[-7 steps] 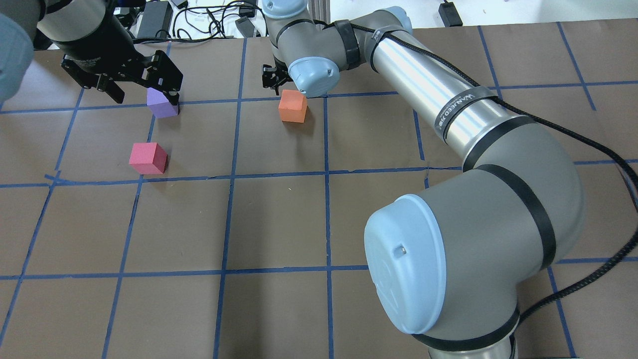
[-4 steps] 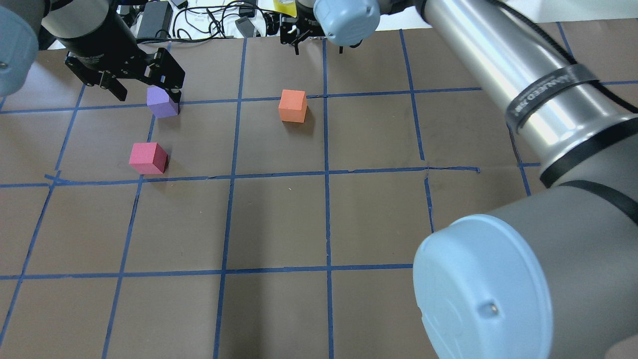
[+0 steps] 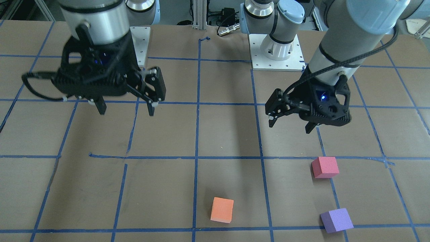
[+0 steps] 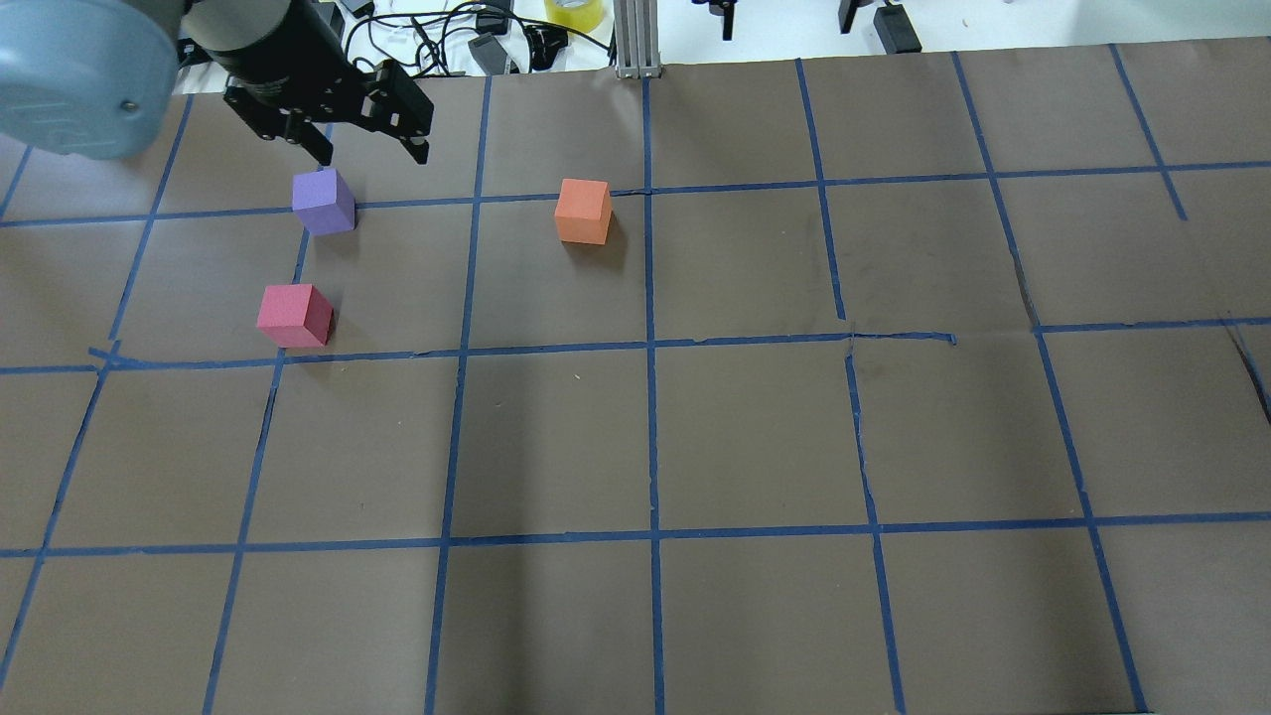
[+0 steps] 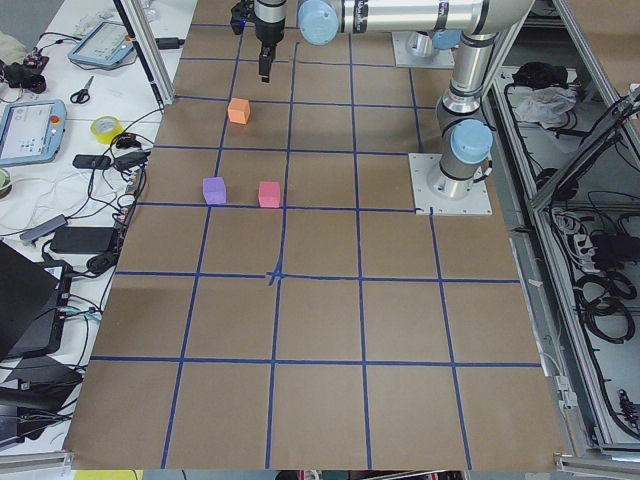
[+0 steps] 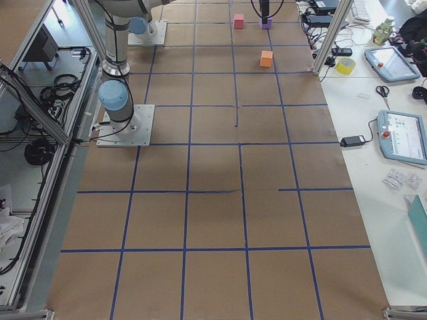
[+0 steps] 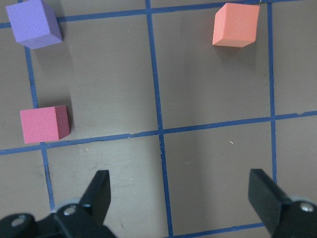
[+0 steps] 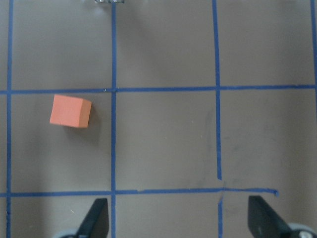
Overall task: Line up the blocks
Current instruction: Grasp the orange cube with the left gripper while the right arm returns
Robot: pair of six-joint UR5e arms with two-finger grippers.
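Three foam blocks rest on the brown table. The purple block (image 4: pixel 324 202) (image 3: pixel 336 220) (image 7: pixel 34 24) is far left, the pinkish-red block (image 4: pixel 294 315) (image 3: pixel 325 167) (image 7: pixel 44 124) just nearer to me than it, and the orange block (image 4: pixel 583 211) (image 3: pixel 222 209) (image 8: pixel 71 110) (image 7: pixel 236 25) lies to their right. My left gripper (image 4: pixel 372 157) (image 3: pixel 290 127) (image 7: pixel 183 198) is open and empty, raised above the table near the purple and red blocks. My right gripper (image 3: pixel 126 112) (image 8: pixel 179 220) is open and empty, raised high, away from the orange block.
Blue tape lines grid the table. Cables and power adapters (image 4: pixel 427 40), a yellow tape roll (image 4: pixel 568 12) and an aluminium post (image 4: pixel 635 35) stand beyond the far edge. The arm bases (image 3: pixel 275 50) sit on my side of the table.
My right arm has lifted and pulled back from the orange block, almost leaving the overhead view. My left gripper has shifted sideways from above the purple block, open. The blocks have not moved.
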